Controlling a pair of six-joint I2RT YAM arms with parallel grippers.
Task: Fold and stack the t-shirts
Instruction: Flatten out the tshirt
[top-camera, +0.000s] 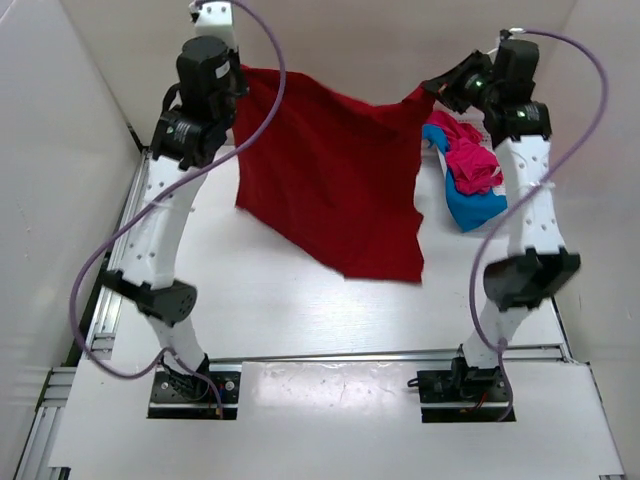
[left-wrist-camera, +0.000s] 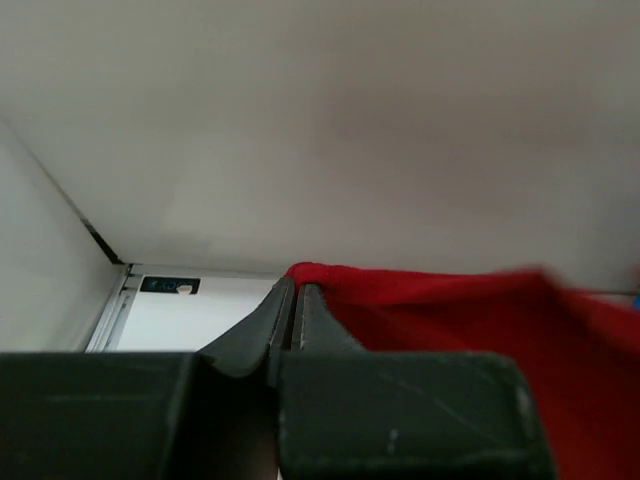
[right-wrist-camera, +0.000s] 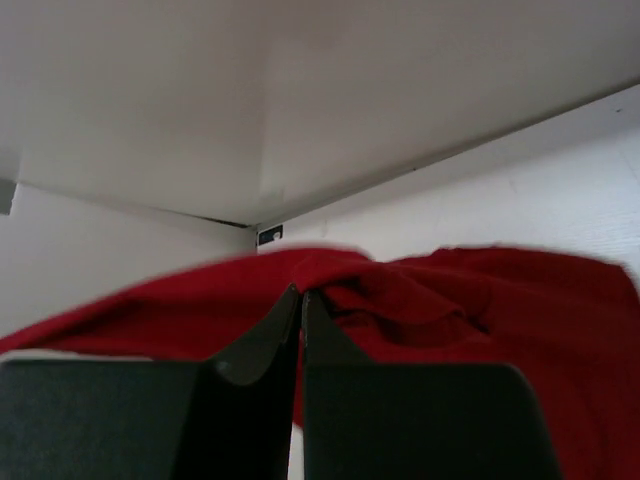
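The dark red t-shirt (top-camera: 330, 180) hangs stretched between both grippers above the table, its lower end hanging free over the table top. My left gripper (top-camera: 240, 75) is shut on its left top corner; the wrist view shows the fabric (left-wrist-camera: 450, 300) at my left gripper's closed tips (left-wrist-camera: 293, 288). My right gripper (top-camera: 432, 88) is shut on the right top corner; red cloth (right-wrist-camera: 480, 300) bunches at my right gripper's tips (right-wrist-camera: 300, 292). The pink-magenta t-shirt (top-camera: 470, 160) lies crumpled on the blue t-shirt (top-camera: 470, 208) at the back right.
White walls (top-camera: 60, 150) enclose the table on the left, back and right. The table's bare white top (top-camera: 260, 300) lies in front of the hanging shirt. Purple cables (top-camera: 95, 290) loop beside both arms.
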